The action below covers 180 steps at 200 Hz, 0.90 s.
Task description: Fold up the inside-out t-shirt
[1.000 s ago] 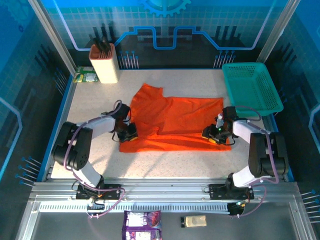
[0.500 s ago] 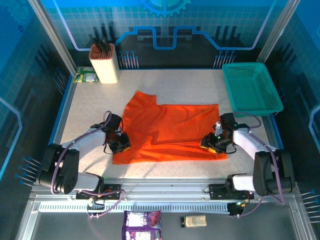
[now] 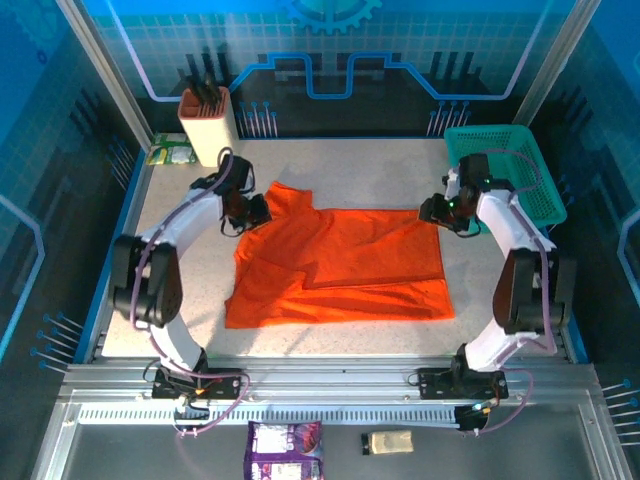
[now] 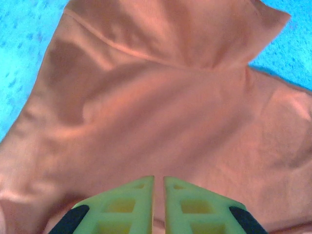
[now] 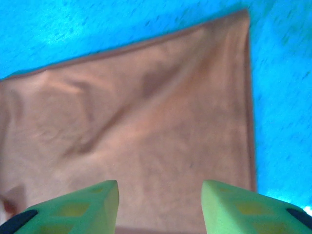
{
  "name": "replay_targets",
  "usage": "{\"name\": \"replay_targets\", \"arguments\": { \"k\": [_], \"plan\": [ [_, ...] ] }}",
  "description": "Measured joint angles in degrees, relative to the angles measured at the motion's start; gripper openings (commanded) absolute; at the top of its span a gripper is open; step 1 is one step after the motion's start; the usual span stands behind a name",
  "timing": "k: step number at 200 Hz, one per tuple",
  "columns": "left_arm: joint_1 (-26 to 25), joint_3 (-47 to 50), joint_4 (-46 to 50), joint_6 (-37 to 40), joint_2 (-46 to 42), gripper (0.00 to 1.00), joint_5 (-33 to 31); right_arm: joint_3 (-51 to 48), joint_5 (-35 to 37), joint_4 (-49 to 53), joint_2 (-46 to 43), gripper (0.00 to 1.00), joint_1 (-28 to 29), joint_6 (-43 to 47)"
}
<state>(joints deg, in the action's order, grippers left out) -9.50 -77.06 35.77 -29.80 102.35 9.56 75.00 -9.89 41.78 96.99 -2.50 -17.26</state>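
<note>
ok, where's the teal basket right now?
Top view: teal basket sits at the table's far right corner, beside the right gripper, right of the orange t-shirt.

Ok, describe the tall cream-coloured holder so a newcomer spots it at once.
Look to the far left corner of the speckled table. There the tall cream-coloured holder stands upright, dark handles poking from its top, beside a flat green packet. Unlike the flat orange-red cloth t-shirt and low teal mesh basket, it is tall and pale.
</note>
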Motion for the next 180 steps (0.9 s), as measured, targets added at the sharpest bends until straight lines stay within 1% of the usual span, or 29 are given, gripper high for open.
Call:
{"name": "replay_targets", "arguments": {
  "k": [32, 66, 74, 95, 111, 150, 180],
  "plan": [
    [0.26, -9.49, 2.03, 1.42, 10.16, 0.13, 0.28, 7.69, 3.21, 1.01, 9.05, 0.41, -0.2, 2.19],
    [0.76, -18.69, 4.85, 3.58, 15.93, 0.13, -1.92, 13.7, 6.84, 1.51, 16.35, 0.38, -0.15, 3.26],
    [1.01, -20.92, 5.57, 4.44, 16.98, 0.16, -2.75, 14.64, 7.72, 1.57, 17.79, 0.37, -0.13, 3.39],
    [1.49, -27.21, 7.08, 6.62, 20.26, 0.29, -4.9, 16.48, 9.92, 1.77, 21.11, 0.36, 0.09, 3.41],
    [1.7, -31.1, 8.04, 8.81, 22.71, 0.34, -6.36, 17.11, 11.28, 1.77, 22.97, 0.36, 0.33, 3.39],
    [1.79, -36.61, 9.9, 17.09, 26.97, 0.39, -7.85, 18.1, 12.74, 1.75, 25.49, 0.36, 0.87, 3.39],
    [1.79, -42.51, 12.39, 23.76, 30.91, 0.4, -8.15, 19.45, 12.92, 2.32, 26.03, 0.36, 1.01, 3.39]
  ]
}}
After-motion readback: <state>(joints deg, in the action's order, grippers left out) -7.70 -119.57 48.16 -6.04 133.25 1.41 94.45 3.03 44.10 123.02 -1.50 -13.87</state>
